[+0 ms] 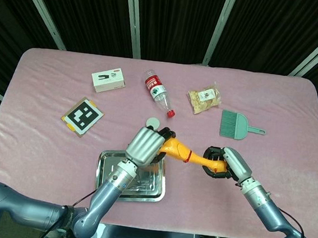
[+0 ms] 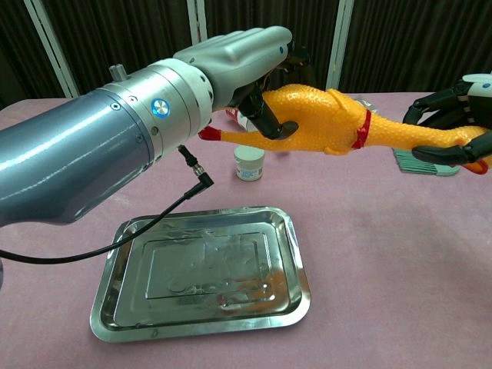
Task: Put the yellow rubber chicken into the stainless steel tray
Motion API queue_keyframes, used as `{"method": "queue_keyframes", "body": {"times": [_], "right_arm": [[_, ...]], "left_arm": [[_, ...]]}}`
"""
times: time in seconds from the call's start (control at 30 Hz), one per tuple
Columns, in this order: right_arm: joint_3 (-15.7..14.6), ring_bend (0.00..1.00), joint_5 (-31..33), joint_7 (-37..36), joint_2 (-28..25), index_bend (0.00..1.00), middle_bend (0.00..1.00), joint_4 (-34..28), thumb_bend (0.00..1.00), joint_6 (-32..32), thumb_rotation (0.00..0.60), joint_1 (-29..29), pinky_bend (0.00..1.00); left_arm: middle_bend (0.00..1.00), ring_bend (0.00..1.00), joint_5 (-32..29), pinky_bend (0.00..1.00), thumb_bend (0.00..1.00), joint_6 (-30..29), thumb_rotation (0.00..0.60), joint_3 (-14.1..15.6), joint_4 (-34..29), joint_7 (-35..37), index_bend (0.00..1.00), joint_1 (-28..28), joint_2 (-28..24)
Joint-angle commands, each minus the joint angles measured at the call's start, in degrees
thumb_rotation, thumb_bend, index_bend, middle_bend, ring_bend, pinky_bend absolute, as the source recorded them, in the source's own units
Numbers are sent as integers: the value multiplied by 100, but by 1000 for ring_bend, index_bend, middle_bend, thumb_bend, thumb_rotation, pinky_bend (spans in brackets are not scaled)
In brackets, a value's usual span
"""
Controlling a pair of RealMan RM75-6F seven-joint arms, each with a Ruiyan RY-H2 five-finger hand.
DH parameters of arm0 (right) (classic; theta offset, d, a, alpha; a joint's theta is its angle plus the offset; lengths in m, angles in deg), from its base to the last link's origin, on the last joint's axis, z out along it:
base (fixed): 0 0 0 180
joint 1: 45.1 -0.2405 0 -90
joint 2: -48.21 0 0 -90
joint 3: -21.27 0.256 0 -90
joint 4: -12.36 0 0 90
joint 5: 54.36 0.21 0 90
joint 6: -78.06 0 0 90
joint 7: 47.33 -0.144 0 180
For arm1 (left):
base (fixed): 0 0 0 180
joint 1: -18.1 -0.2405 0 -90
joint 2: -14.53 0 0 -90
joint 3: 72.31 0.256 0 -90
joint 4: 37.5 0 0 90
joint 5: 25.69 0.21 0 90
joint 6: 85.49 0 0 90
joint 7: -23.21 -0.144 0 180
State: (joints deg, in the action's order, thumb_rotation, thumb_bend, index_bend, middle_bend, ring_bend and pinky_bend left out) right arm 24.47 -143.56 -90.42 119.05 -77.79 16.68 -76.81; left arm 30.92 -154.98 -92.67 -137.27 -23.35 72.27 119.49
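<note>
Chest view: the chicken [image 2: 323, 119] is held in the air above and behind the tray [image 2: 201, 323], stretched roughly level between both hands. The body end is wrapped by the left hand [image 2: 250, 54], fingers curled over and under it; the neck and head end is clasped by the right hand [image 2: 461, 115], fingers closed around it. In the head view the chicken [image 1: 181, 151] is seen just right of the tray [image 1: 105, 164], partly above its right rim. The toy is judged light, soft and squashy, likely to bend at the thin neck, and its smooth rubber skin may be slippery. The thick body is judged the best place to be gripped; the neck would flop if used alone. Nothing fragile is involved, so a short drop into the tray should be tolerated. A small white jar [image 2: 249, 164] stands behind the tray.
</note>
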Motion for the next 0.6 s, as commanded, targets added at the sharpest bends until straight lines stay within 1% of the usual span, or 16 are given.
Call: {"method": "queue_keyframes", "body": {"times": [0.03, 0.07, 0.1, 0.17, 0.2, 0.23, 0.27, 0.33, 0.43, 0.53, 0.6], "right_arm": [[-10, 700, -15, -17, 1, 881, 710, -2, 766, -20, 600, 8, 864], [-12, 700, -18, -23, 2, 882, 710, 3, 766, -24, 600, 8, 864], [-12, 700, -19, -39, 2, 882, 711, 7, 766, -32, 600, 10, 864], [-14, 700, -18, -56, 3, 882, 711, 22, 767, -41, 600, 14, 864], [-12, 700, -12, -74, 0, 882, 711, 30, 767, -42, 600, 13, 864], [-10, 700, -3, -91, -3, 882, 711, 40, 768, -39, 600, 12, 864], [-7, 701, 6, -105, -4, 882, 711, 50, 769, -34, 600, 10, 865], [5, 701, 27, -124, -5, 882, 711, 66, 772, -32, 600, 8, 865], [29, 701, 52, -171, -10, 883, 712, 88, 775, -27, 600, -4, 864], [41, 701, 64, -172, -11, 884, 712, 93, 776, -21, 600, -13, 864], [37, 702, 59, -160, -21, 884, 712, 79, 778, -23, 600, -14, 864]], "left_arm": [[804, 724, 141, 518, 752, -66, 600, 23, 107, 143, 766, 17, 65], [789, 713, 161, 518, 735, -72, 600, 38, 132, 159, 749, 21, 73], [745, 675, 176, 514, 687, -59, 600, 59, 135, 193, 700, 19, 66], [626, 572, 180, 493, 548, -34, 600, 94, 118, 238, 558, 5, 31], [544, 499, 150, 467, 451, -9, 600, 127, 81, 229, 458, -9, -24], [461, 429, 130, 433, 361, 4, 588, 144, 44, 221, 362, -19, -69], [410, 385, 107, 405, 310, 10, 575, 157, 7, 219, 308, -31, -107], [279, 274, 58, 313, 198, 30, 525, 183, -49, 193, 175, -45, -181], [190, 189, -91, 258, 132, 56, 475, 194, -181, 116, 91, -57, -307], [156, 161, -183, 233, 117, 70, 451, 175, -272, 111, 61, -51, -391], [155, 161, -178, 232, 117, 53, 451, 165, -288, 131, 59, -41, -414]]}}
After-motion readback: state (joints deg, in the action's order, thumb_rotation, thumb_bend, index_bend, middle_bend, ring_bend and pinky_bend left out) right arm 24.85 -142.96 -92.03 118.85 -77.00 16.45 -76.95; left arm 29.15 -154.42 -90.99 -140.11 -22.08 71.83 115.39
